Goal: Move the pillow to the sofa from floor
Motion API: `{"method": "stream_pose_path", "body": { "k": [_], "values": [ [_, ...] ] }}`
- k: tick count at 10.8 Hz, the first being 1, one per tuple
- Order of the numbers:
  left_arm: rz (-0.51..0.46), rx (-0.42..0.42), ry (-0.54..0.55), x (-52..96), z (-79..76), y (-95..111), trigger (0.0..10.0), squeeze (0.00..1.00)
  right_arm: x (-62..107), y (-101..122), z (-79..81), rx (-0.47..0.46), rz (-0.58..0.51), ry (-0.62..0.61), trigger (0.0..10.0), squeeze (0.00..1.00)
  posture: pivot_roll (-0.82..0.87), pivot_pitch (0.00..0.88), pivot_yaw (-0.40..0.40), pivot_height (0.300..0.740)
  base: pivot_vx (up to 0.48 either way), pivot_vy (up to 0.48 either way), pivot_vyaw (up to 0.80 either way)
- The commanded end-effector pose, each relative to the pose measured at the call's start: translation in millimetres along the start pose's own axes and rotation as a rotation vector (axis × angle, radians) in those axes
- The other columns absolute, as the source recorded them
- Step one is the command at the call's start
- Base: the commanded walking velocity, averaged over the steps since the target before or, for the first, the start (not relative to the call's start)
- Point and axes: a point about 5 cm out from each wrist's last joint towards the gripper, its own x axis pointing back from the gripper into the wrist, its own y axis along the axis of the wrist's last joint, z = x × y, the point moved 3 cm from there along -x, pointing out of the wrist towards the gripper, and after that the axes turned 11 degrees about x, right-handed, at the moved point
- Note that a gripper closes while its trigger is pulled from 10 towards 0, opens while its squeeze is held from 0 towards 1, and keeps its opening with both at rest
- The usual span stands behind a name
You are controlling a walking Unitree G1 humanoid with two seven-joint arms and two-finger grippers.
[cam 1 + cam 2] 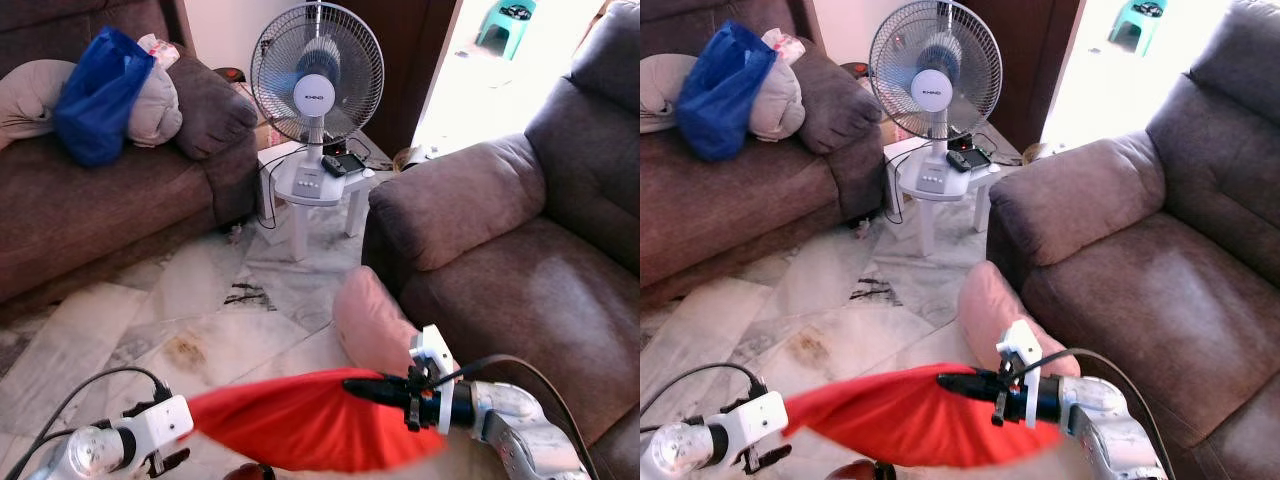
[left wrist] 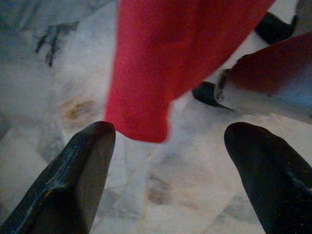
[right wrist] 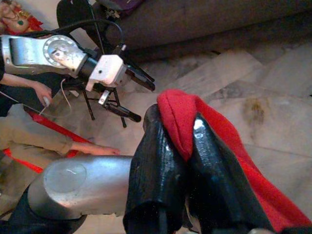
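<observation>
Red cloth (image 1: 300,420): soft, light, limp fabric, likely sagging when lifted; right gripper (image 3: 187,141) clamped on bunched edge, left gripper (image 2: 165,161) spread apart, free for opposite end.

A pale marble floor (image 1: 200,300), stained in patches, stretches ahead of me. A pink pillow (image 1: 372,322) lies on it against the front of the brown sofa (image 1: 520,260). Beyond the pillow stands a small white table (image 1: 312,190) carrying a fan (image 1: 317,75) and a remote (image 1: 333,166). A second sofa (image 1: 110,200) across the floor holds a blue bag (image 1: 98,95).
</observation>
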Motion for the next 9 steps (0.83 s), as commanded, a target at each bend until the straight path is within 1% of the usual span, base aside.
{"method": "stream_pose_path", "body": {
  "k": [1, 2, 3, 4, 5, 6, 8, 9],
  "values": [
    [0.042, 0.018, -0.054, -1.6, -9.9, -10.9, 10.0, 0.00, -4.1, 30.6, 5.3, 0.091, -0.107, 0.069, 10.0, 0.00, 0.09, 0.077, -0.050, 0.740, 0.000, 0.000, 0.00],
    [0.081, 0.012, -0.064, -4.0, -15.8, -21.0, 10.0, 0.00, -2.9, 36.1, 8.3, 0.097, -0.125, 0.088, 10.0, 0.00, 0.09, 0.077, -0.051, 0.740, 0.000, 0.000, 0.00],
    [0.105, -0.012, -0.053, -3.0, -13.6, -25.3, 10.0, 0.00, -0.8, 39.8, 10.9, 0.104, -0.137, 0.103, 10.0, 0.00, 0.08, 0.078, -0.051, 0.740, 0.000, 0.000, 0.00],
    [0.118, -0.049, -0.026, -1.0, -6.9, -26.6, 10.0, 0.00, 1.8, 40.7, 13.2, 0.113, -0.133, 0.117, 10.0, 0.00, 0.08, 0.079, -0.051, 0.740, 0.000, 0.000, 0.00],
    [0.099, -0.055, 0.000, -0.3, -0.6, -22.0, 10.0, 0.00, 3.3, 40.3, 14.0, 0.115, -0.131, 0.122, 10.0, 0.00, 0.08, 0.079, -0.053, 0.740, 0.000, 0.000, 0.00],
    [0.082, -0.088, 0.039, 1.1, 10.3, -15.7, 10.0, 0.00, 3.9, 39.3, 16.3, 0.115, -0.124, 0.138, 10.0, 0.00, 0.08, 0.079, -0.056, 0.740, 0.000, 0.000, 0.00],
    [0.059, -0.096, 0.050, 1.9, 17.5, -9.6, 10.0, 0.00, 4.7, 40.7, 19.6, 0.116, -0.127, 0.157, 10.0, 0.00, 0.09, 0.079, -0.058, 0.740, 0.000, 0.000, 0.00],
    [0.059, -0.104, 0.047, 1.0, 17.6, -8.7, 10.0, 0.00, 5.4, 41.0, 19.2, 0.117, -0.125, 0.154, 10.0, 0.00, 0.08, 0.079, -0.057, 0.740, 0.000, 0.000, 0.00]
  ]
}}
